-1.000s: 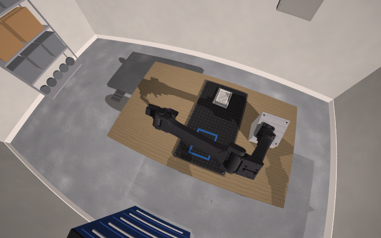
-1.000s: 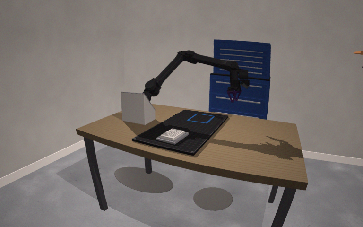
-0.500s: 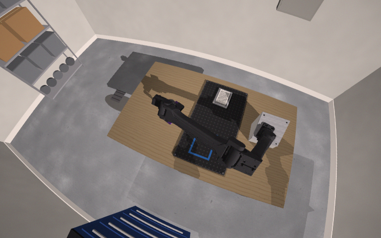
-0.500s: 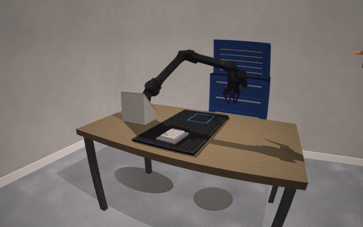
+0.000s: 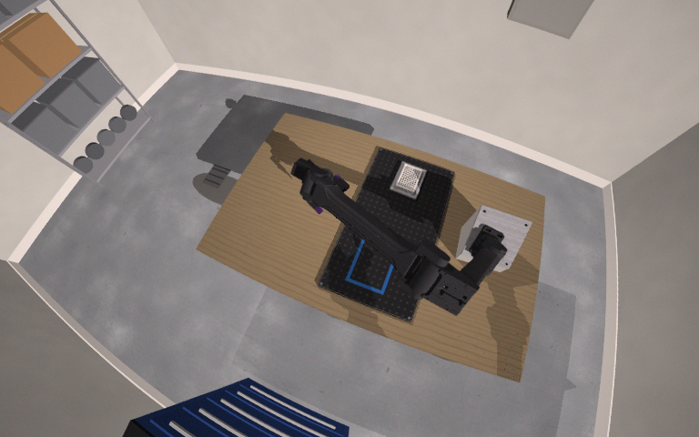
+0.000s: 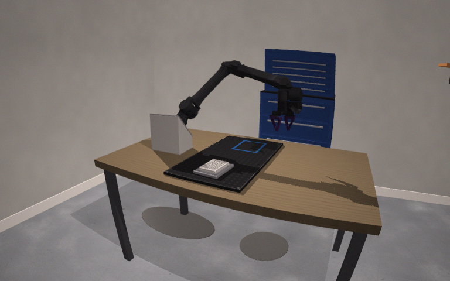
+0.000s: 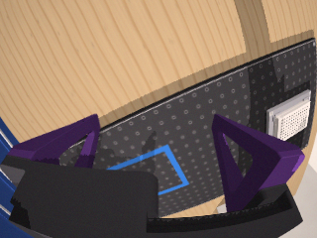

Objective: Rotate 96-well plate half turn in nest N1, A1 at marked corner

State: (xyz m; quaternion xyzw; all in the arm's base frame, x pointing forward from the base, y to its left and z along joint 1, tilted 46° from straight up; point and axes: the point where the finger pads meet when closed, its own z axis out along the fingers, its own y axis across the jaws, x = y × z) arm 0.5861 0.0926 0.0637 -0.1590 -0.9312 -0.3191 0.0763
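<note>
Matt wooden table (image 6: 298,185), its grain in fine lines; matt black dotted deck (image 6: 252,172); pale plastic-looking plate (image 6: 215,166).

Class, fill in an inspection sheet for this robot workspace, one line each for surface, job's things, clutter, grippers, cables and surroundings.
Surface: wooden table carrying a black perforated deck.
Job's things: white 96-well plate lies flat at one end of the deck; blue taped outline at the other end, nothing inside it. Corner markings too small to read.
Clutter: nothing seen; only the arm's grey pedestal.
Grippers: gripper open, holding nothing, raised above the table beyond the deck edge.
Cables: nothing seen.
Surroundings: blue drawer cabinet, shelf rack with boxes, grey floor.
</note>
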